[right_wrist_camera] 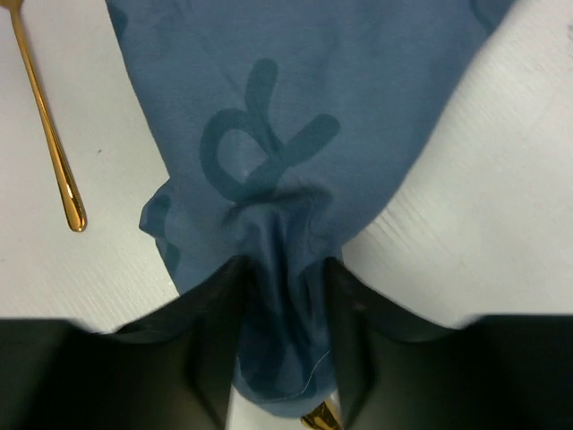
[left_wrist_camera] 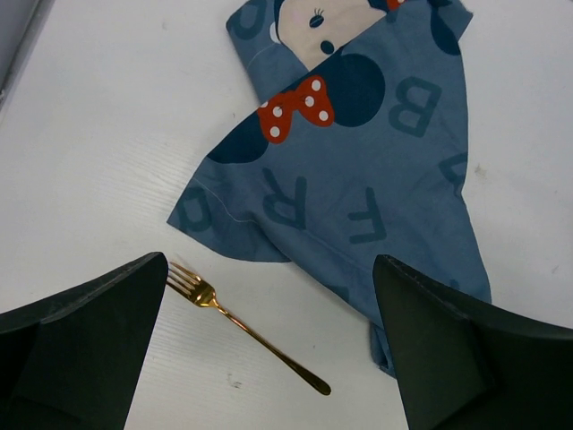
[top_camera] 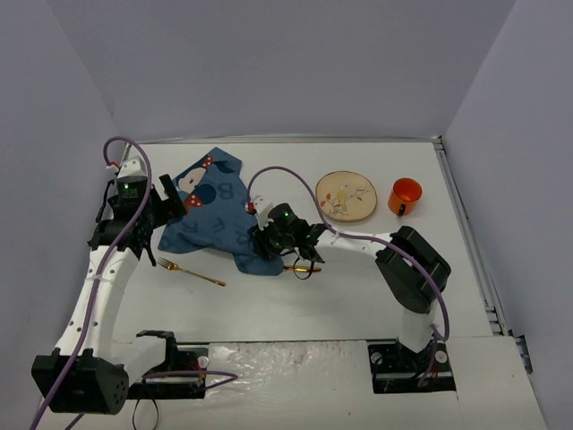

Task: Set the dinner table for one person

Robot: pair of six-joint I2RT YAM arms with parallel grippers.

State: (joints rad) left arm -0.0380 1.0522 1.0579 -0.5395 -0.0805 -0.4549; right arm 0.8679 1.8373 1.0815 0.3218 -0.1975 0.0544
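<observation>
Counter (top_camera: 295,309) is seen spread beneath both arms, with nothing yet laid in order on it. A bunched fold of the blue placemat (right_wrist_camera: 269,134) is lodged between the fingers of the right end effector (right_wrist_camera: 286,269); whether it is clamped or slack cannot be told. The left end effector (left_wrist_camera: 269,269) is held wide apart and empty, with a gold fork (left_wrist_camera: 246,327) just beneath it. If the right one is lifted with cloth snagged on a finger, the placemat could be dragged askew and the gold utensil (right_wrist_camera: 318,419) directly under its fingers knocked aside. That utensil is cut off, and its kind cannot be made out.
</observation>
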